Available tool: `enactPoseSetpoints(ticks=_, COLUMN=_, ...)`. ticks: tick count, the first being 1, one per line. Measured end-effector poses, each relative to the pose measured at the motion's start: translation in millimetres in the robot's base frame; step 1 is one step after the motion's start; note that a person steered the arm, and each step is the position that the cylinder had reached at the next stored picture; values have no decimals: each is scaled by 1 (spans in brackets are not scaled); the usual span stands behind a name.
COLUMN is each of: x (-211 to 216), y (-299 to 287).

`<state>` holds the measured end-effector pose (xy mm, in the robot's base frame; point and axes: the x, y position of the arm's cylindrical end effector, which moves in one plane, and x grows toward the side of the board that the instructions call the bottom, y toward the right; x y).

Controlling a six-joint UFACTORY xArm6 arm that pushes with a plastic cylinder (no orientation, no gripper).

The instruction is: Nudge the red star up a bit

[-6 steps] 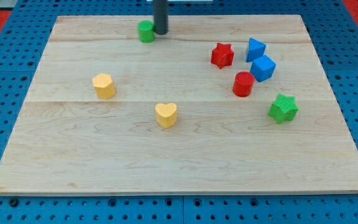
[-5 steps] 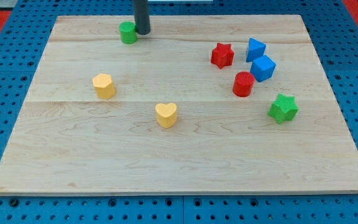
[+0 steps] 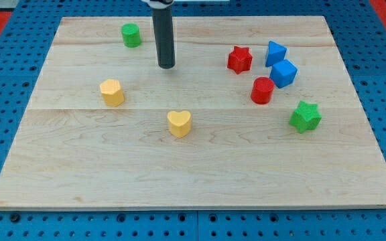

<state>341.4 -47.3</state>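
The red star (image 3: 239,59) lies on the wooden board (image 3: 112,161) in the upper right part of the view. My tip (image 3: 166,66) stands on the board well to the star's left, about level with it and apart from every block. A red cylinder (image 3: 263,90) lies just below and right of the star. A blue block (image 3: 275,53) and a blue cube (image 3: 284,73) lie to the star's right.
A green cylinder (image 3: 131,35) lies near the top edge, up and left of my tip. A yellow block (image 3: 112,92) lies at the left, a yellow heart (image 3: 179,124) near the middle, and a green star (image 3: 305,116) at the right.
My tip pushed the green cylinder left along the top edge, then left it and moved down and right to the board's upper middle. The other blocks have not moved.
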Motion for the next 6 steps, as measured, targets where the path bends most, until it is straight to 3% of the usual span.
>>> enactPoseSetpoints(ticks=3, x=38, y=90)
enactPoseSetpoints(ticks=6, x=9, y=113)
